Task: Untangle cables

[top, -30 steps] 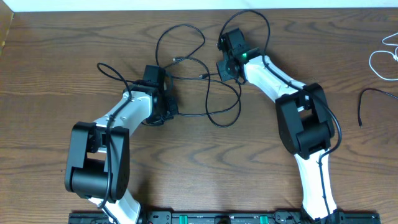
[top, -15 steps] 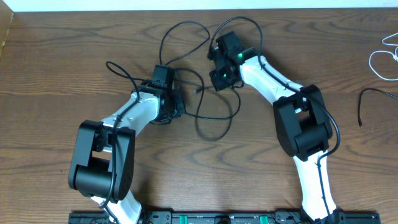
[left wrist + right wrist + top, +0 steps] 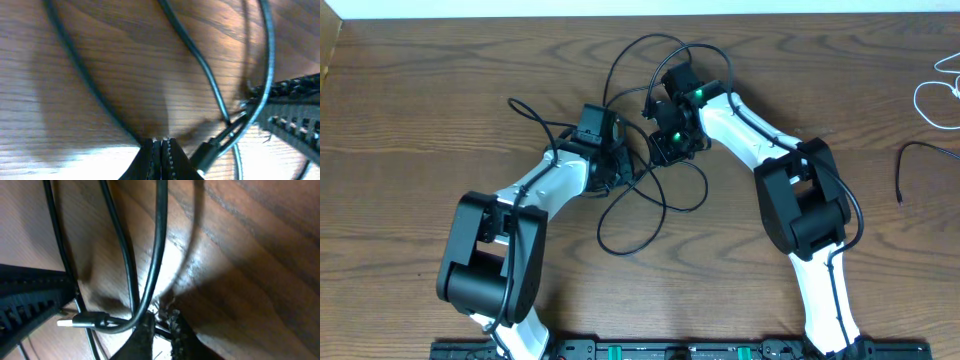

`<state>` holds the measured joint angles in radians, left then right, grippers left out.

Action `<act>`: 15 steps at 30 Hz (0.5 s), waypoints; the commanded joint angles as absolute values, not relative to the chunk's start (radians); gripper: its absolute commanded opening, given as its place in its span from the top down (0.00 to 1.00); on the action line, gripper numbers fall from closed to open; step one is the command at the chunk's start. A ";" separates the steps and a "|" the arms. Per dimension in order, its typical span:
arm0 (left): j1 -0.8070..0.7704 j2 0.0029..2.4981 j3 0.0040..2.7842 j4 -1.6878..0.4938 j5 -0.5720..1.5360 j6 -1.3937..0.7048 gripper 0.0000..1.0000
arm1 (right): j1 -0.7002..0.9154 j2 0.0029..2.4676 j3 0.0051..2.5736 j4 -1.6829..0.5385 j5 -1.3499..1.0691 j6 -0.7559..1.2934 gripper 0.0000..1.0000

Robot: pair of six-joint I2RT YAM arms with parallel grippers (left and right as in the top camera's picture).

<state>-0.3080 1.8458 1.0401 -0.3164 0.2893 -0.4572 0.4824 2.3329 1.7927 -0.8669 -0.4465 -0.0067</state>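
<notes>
Pinching the black cable (image 3: 160, 220), left gripper (image 3: 161, 147) fully closed, right gripper (image 3: 161, 325) opening, pinch point obscured overhead

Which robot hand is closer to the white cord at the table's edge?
Right. The right gripper is mid-table, far from the white cord; the left gripper is beside it, on the side away from the cord. Only the left one pinches black cable.

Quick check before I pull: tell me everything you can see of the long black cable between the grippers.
The long thin black cable looks rubbery and limp, lying in overlapping loops on the brown wooden table. The left gripper and right gripper are close together; the left seems to pinch it, the right is opening. Its black plug with a silver tip lies beside the right gripper.
</notes>
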 commanded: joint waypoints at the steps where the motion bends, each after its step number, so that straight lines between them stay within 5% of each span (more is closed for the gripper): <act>1: -0.326 1.863 1.035 -0.312 0.308 -0.482 0.92 | 0.462 2.350 1.808 -0.877 -0.459 0.006 0.85; 15: -0.212 1.709 1.096 -0.423 0.324 -0.418 0.93 | 0.474 2.300 1.835 -0.874 -0.485 -0.004 0.61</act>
<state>-0.2722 1.8050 1.0428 -0.3943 0.3172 -0.4553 0.4599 2.3325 1.8149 -0.8772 -0.4694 0.0055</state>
